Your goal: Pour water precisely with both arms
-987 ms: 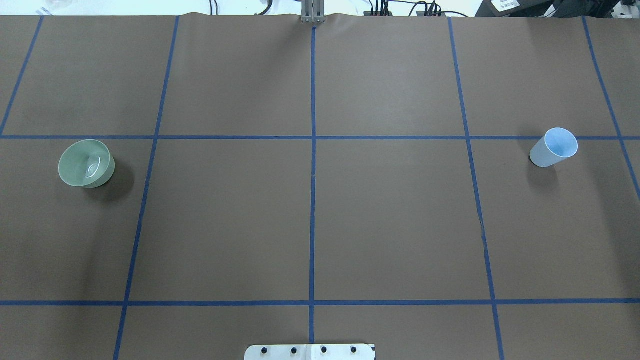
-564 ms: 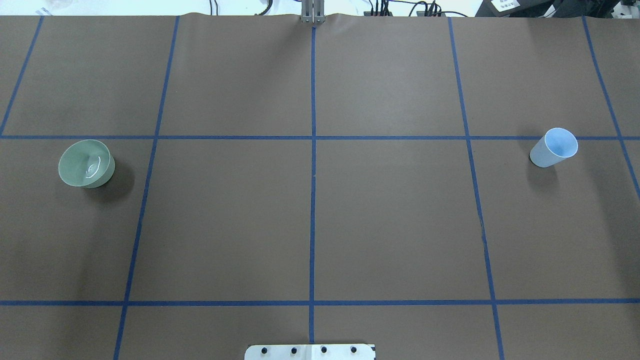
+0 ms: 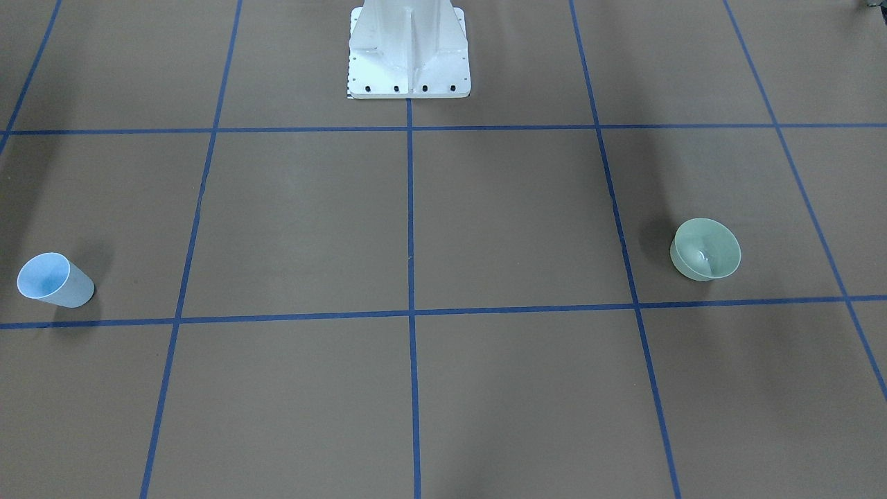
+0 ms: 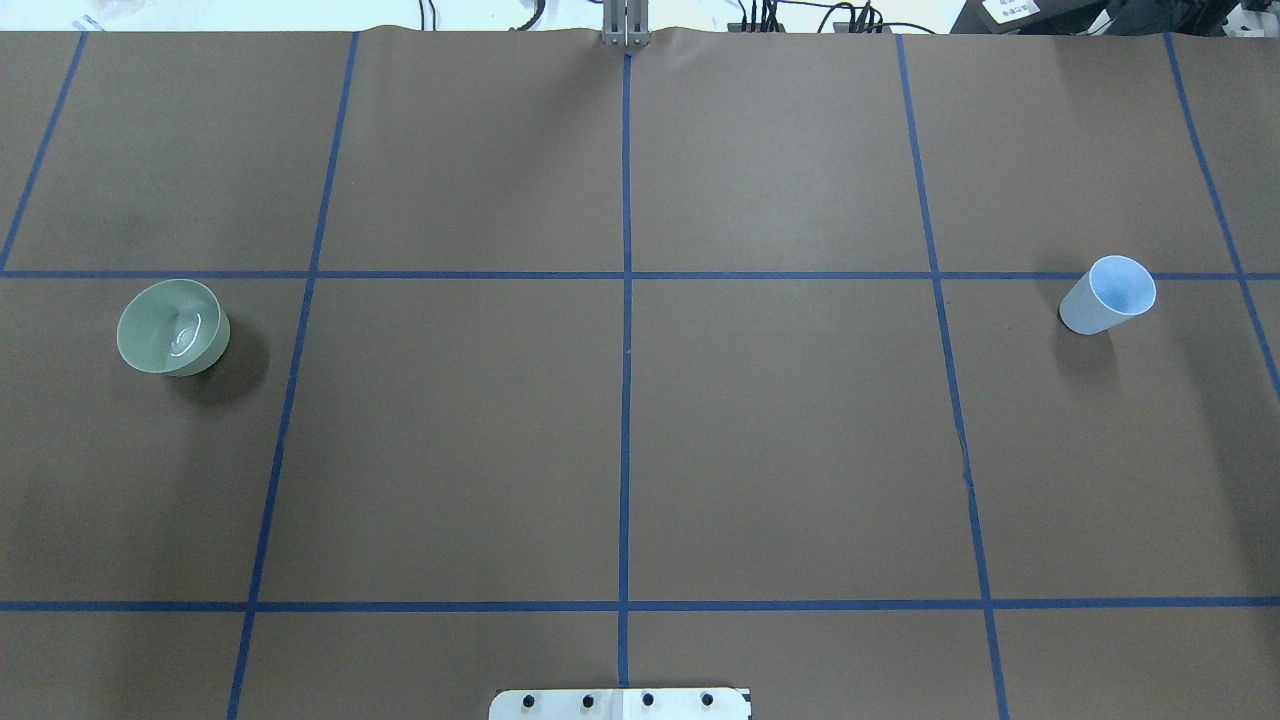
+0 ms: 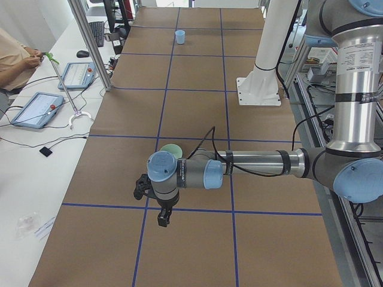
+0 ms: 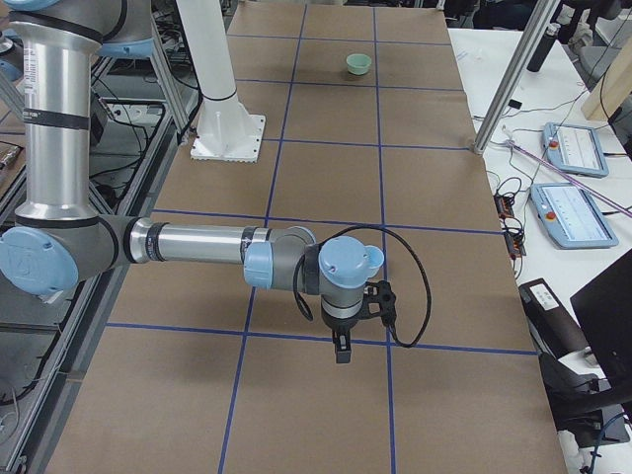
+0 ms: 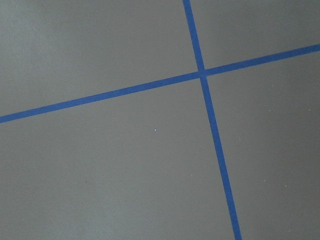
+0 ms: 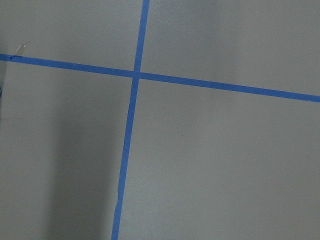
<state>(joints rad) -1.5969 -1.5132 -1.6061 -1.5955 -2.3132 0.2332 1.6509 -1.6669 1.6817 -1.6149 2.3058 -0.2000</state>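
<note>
**Both arms hang clear, cup and bowl wait at opposite ends**

The left gripper (image 5: 160, 210) and right gripper (image 6: 341, 341) each hang above the brown table (image 4: 780, 420), holding nothing; whether their fingers are spread I cannot tell from the side.

The blue cup (image 4: 1108, 296) stands far on the robot's right, the green bowl (image 4: 172, 327) far on its left. Both look light, thin-walled and easily squashed or tipped; I'd pinch the cup mid-wall, the bowl at its rim. Open table surrounds both, though the cup stands near the right edge.

A pale green bowl (image 4: 172, 326) and light blue cup (image 4: 1108, 294) sit on brown, blue-gridded table paper (image 4: 780, 430).
</note>
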